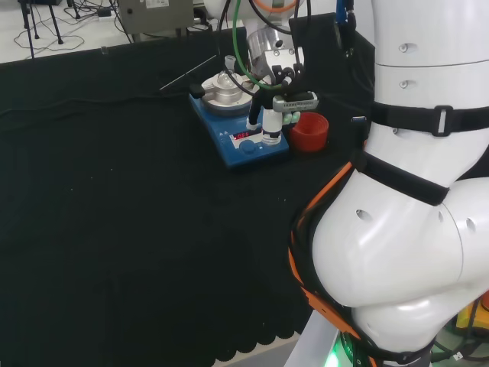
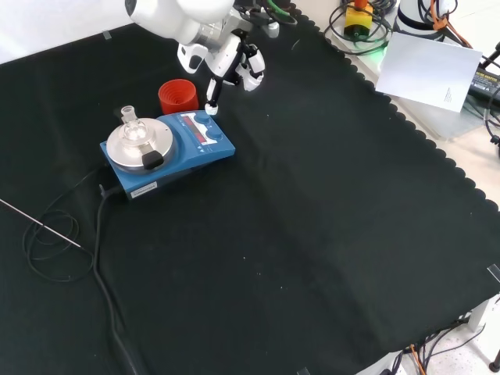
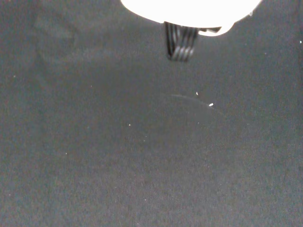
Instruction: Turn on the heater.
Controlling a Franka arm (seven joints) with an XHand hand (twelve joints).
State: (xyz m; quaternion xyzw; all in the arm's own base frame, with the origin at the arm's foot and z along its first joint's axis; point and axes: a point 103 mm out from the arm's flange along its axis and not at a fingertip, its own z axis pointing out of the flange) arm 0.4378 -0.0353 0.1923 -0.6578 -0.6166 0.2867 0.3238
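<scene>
the heater point(image 2: 168, 147), a blue unit with a round silver top plate, sits toward the far left corner of the surface point(image 2: 312, 234) in the front view. a small clear glass flask point(image 2: 129, 117) stands on the plate. the heater's front panel shows a red lit display point(image 1: 243, 136). a red ribbed ring point(image 2: 176, 95) stands just beside the heater, on its far side in the front view. the hand point(image 2: 234, 66) is over the panel end of the heater, with fingers pointing down at a slant and gripping nothing; one fingertip point(image 2: 211, 109) is at the panel's edge, and actual contact cannot be confirmed. a black cable point(image 2: 101, 234) runs from the heater toward the near edge.
</scene>
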